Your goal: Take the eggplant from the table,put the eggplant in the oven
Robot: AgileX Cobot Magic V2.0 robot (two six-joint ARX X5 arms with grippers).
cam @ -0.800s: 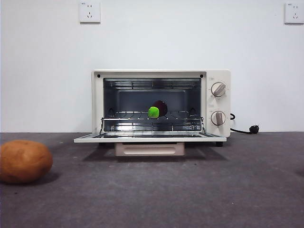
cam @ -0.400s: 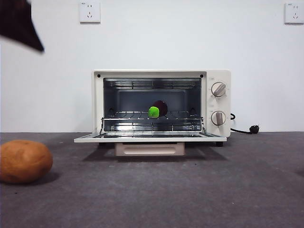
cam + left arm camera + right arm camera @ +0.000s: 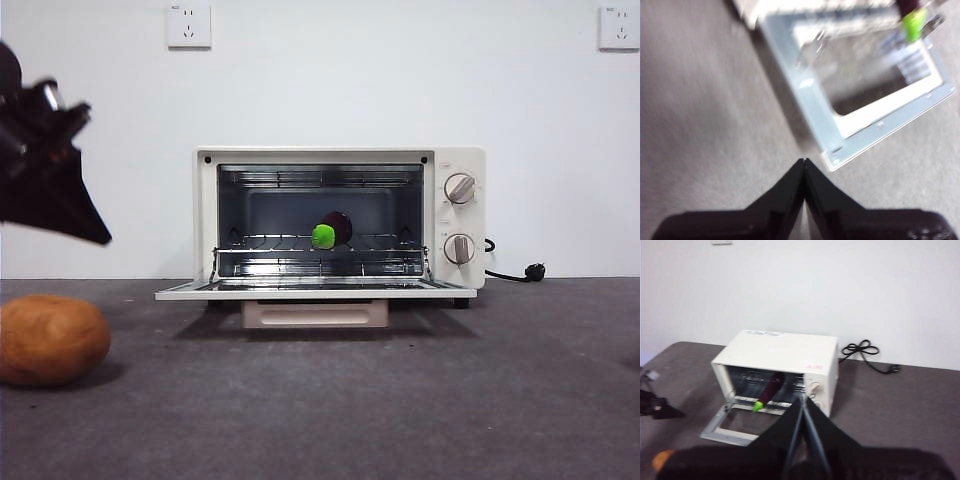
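Note:
The eggplant (image 3: 335,228) lies on the wire rack inside the oven (image 3: 205,220), its green cap pointing out toward the open door (image 3: 315,292). From the right wrist the eggplant (image 3: 769,389) shows lengthwise on the rack. Only its green end (image 3: 913,22) and a bit of its dark purple body show in the blurred left wrist view. My left gripper (image 3: 98,236) hangs shut above the table (image 3: 400,400), left of the oven and apart from it. Seen from its own wrist, the left gripper (image 3: 804,162) sits near the door's corner (image 3: 835,157). My right gripper (image 3: 802,399) is shut and empty, high and well back from the oven (image 3: 790,352).
A round brown potato (image 3: 50,340) rests on the table at the near left, below the left arm. A black power cord (image 3: 520,273) trails from the oven's right side. The lowered door juts out over the table in front of the oven.
The left arm has come down from the top left corner of the front view to about the oven's mid height. The eggplant and the potato have not moved.

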